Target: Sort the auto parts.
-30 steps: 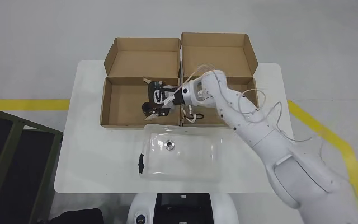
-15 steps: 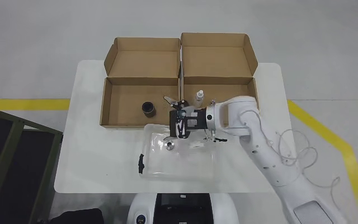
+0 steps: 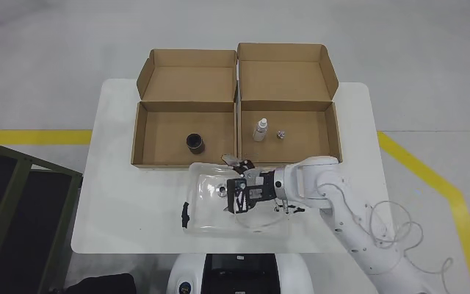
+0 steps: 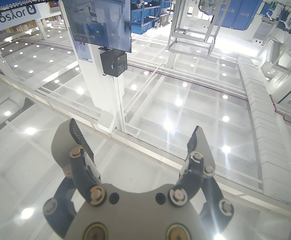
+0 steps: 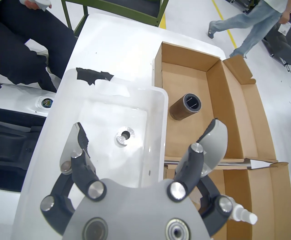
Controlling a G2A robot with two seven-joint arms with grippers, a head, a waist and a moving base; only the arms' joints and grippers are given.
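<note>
While the right jaws hang spread wide and empty over the middle of the clear bin [image 3: 198,220], the silver ring [image 5: 124,136] lies on the bin's floor just left of them, apart from every wall. One fingertip [image 5: 214,136] juts past the bin's far rim, over the cartons' near walls. The black cylinder [image 3: 194,142] sits in the right half of the left carton [image 3: 147,140]. The white bottle [image 3: 260,130] and a small metal piece [image 3: 280,134] sit close together in the left half of the right carton [image 3: 323,143]. Likewise spread and empty, the left jaws point at a ceiling [image 4: 204,102].

Place: factory hall or warehouse;
Floor: grey, with a yellow lane line [image 3: 44,137];
Fittings: blue storage racks [image 4: 151,13]; lit grid ceiling [image 4: 204,95]
</note>
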